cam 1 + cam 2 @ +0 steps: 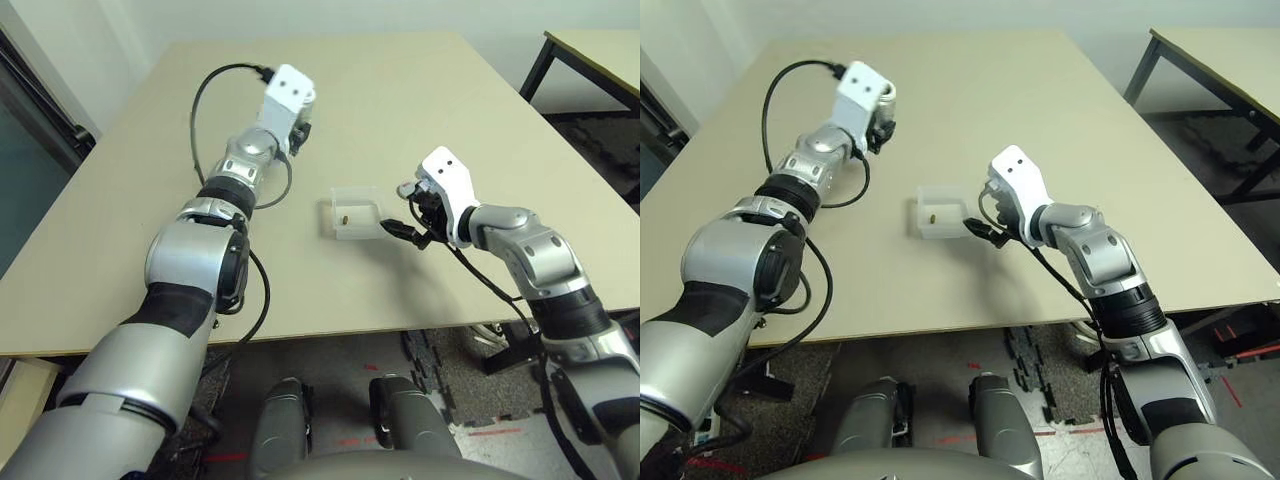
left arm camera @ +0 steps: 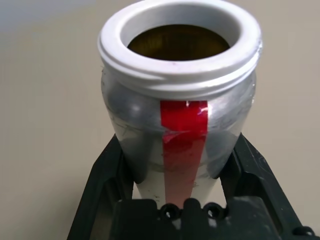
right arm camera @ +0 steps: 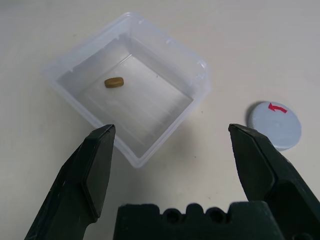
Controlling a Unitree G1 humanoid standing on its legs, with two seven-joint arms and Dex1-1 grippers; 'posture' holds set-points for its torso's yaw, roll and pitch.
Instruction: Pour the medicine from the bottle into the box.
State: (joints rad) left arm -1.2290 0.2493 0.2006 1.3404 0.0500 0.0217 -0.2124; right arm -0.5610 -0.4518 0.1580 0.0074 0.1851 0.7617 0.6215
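Table (image 1: 420, 90): A broad tan tabletop carries the whole job, with the working things gathered near the middle, within reach of both arms.

Left gripper (image 2: 175, 165): Clamped on the bottle, one black finger on either side of its silvery body. In the head views this hand sits out over the table, well apart from the box, which suggests the pour is over and the bottle is being kept clear.

Right gripper (image 3: 175, 150): Fingers spread wide and holding nothing, tipped down at the near corner of the box without touching it. It looks placed to steady or guard the box.

Bottle (image 2: 182, 100): Uncapped, its white threaded mouth facing the wrist camera; the inside looks dark, and no pill can be made out in it.

Box (image 3: 127, 85): Clear plastic, sitting flat on the table between the two arms, open side up to catch what falls.

Cap (image 3: 275, 125): A round grey disc with a red arrow, lying on the table just beside the box, set aside so the bottle could pour.

Medicine (image 3: 114, 82): One small brownish oval pill resting on the floor of the box, so the task appears essentially done.
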